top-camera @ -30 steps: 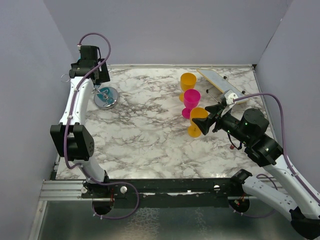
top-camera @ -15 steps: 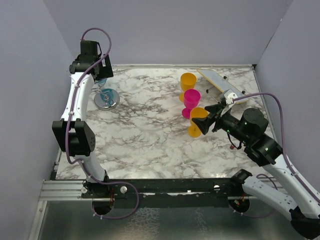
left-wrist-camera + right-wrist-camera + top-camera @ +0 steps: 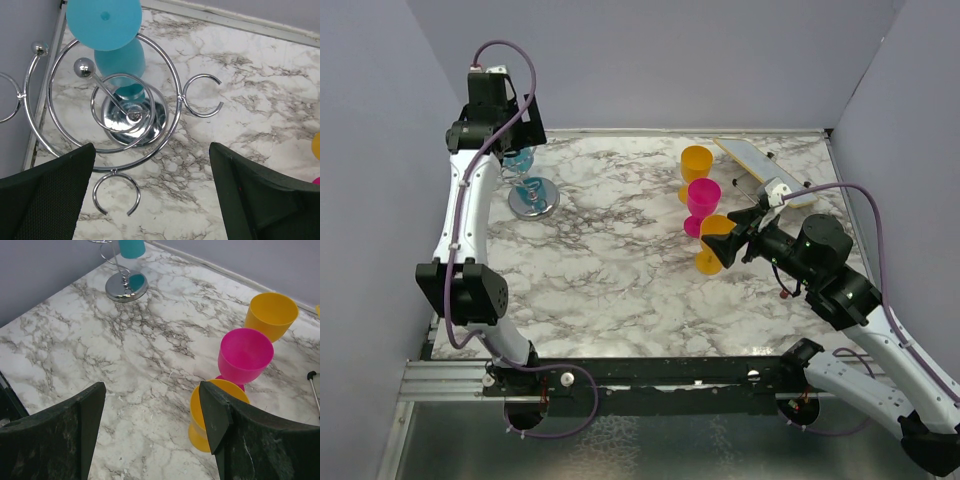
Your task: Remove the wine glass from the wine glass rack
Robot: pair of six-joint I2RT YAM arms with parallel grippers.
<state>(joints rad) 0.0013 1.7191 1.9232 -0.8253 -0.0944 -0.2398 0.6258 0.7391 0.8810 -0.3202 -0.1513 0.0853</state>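
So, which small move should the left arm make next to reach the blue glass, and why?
I would lower the open left gripper toward the teal wine glass. It hangs upside down on the wine glass rack, and the fingers stand above the rack, holding nothing.

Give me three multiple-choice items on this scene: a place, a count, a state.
1. The teal wine glass is: A) hanging on the wine glass rack; B) lying flat; C) stacked in another glass.
2. Glasses standing off the rack: A) two; B) three; C) five.
3. The left claw is: A) open and empty; B) shut on a stem; C) shut on a hoop.
Key: A, foot up, bowl down in the wire; B, two yellow glasses and one pink glass; A, jaws wide apart above the rack.
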